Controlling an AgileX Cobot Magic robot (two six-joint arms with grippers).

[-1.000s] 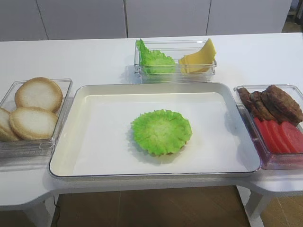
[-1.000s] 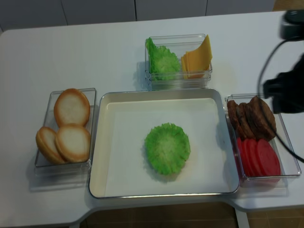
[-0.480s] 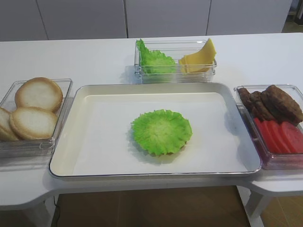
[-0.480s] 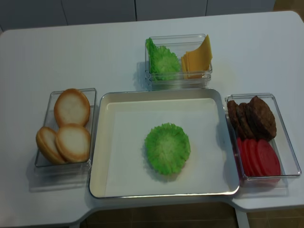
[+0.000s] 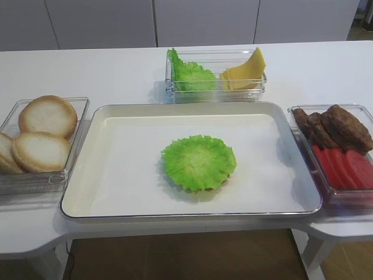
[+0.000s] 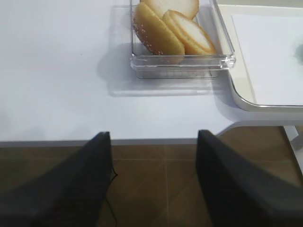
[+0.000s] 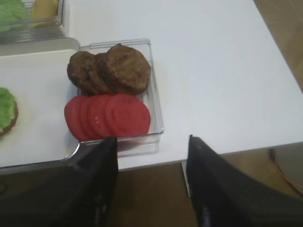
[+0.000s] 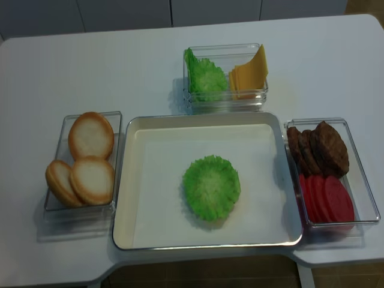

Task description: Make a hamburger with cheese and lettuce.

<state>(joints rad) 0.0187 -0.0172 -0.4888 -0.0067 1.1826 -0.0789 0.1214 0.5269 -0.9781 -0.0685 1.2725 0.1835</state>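
Gone from the realsense view is the right arm, which was hanging over the patties a second ago. Lettuce (image 5: pixel 199 161) is lying in the middle of the tray (image 5: pixel 116 198), covering a bun (image 7: pixel 10 118). Behind the tray, cheese (image 5: pixel 243 72) is leaning in a bin. Right gripper (image 7: pixel 151 156) is hovering near the tomatoes (image 7: pixel 108 116), fingers apart. Left gripper (image 6: pixel 154 156) is hanging off the table edge, left of the tray, fingers apart, holding nothing.

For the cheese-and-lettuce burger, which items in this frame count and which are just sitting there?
Belong to the job:
lettuce leaf on the tray
spare lettuce
cheese slices
bun halves
meat patties

Just lying about:
tomato slices
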